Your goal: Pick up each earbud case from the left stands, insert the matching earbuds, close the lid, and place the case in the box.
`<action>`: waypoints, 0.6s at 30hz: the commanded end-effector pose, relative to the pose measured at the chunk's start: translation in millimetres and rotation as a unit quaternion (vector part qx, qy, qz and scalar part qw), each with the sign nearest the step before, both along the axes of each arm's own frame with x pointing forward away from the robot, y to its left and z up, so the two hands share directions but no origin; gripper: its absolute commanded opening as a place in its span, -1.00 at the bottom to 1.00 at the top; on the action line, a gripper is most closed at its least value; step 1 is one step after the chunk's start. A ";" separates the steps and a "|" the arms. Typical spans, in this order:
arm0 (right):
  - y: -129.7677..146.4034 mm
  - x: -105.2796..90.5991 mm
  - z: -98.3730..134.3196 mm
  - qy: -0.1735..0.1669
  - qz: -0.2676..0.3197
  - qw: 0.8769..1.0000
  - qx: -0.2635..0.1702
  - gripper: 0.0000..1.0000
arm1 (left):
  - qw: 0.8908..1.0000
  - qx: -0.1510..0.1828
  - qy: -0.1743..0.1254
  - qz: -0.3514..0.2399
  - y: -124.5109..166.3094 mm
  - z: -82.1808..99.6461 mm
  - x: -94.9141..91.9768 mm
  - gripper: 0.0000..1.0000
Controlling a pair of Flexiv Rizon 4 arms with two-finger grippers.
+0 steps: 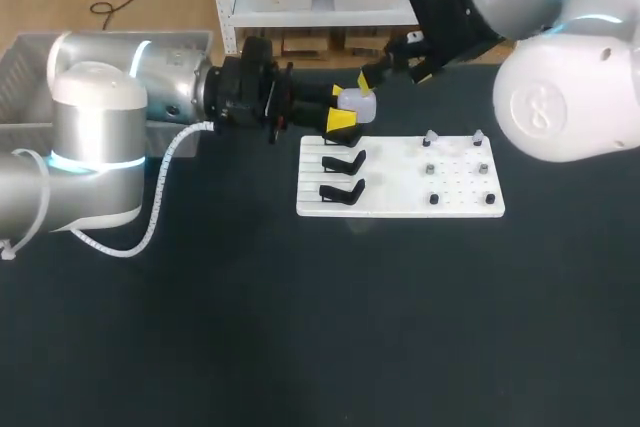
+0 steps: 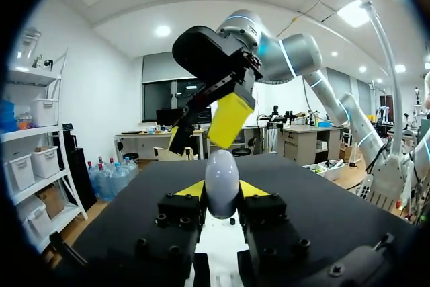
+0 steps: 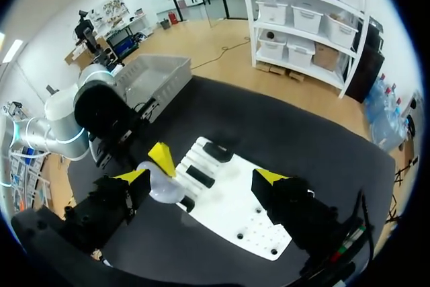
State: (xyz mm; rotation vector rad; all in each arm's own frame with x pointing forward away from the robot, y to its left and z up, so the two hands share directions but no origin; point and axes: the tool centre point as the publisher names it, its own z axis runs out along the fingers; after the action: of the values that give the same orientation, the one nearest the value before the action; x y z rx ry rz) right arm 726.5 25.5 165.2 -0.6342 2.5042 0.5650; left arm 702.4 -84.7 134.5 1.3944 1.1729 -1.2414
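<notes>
Head view showed the grey box [image 1: 22, 75] at the table's [image 1: 300, 327] far left. Right of it, the left claw [image 1: 348, 108] was clamped on the white case [image 1: 357, 100], held over the white board's [image 1: 400, 202] far left corner. Two black stands [image 1: 343, 162] stood nearer. Just beyond the case, the right claw [image 3: 200, 178] gaped wide.

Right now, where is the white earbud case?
In the head view the earbud case sits pinched in the left claw, by the white board's far left corner, with the right claw nearby.

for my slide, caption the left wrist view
Left gripper shut on a smooth white egg-shaped earbud case, the right gripper open just ahead
</notes>
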 end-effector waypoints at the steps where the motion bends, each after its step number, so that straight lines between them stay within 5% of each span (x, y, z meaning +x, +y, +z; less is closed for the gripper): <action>1: -1.5 4.4 7.6 -0.010 -0.007 1.000 -0.002 1.00 | 1.000 0.000 0.000 -0.001 -0.1 -0.7 0.9 -1.00; 5: -4.3 -3.9 17.1 -0.014 -0.006 1.000 0.009 1.00 | 1.000 0.000 0.000 -0.001 -0.1 -0.7 0.9 -1.00; 18: -4.7 -38.7 -12.3 0.037 0.007 0.999 0.004 1.00 | 1.000 0.000 0.000 -0.001 -0.1 -0.7 0.9 -1.00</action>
State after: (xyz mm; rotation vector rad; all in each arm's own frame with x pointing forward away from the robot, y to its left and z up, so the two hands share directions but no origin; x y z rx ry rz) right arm 690.2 19.1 153.6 -0.6377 2.5671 0.6160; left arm 702.4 -84.7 134.6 1.3945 1.1728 -1.2414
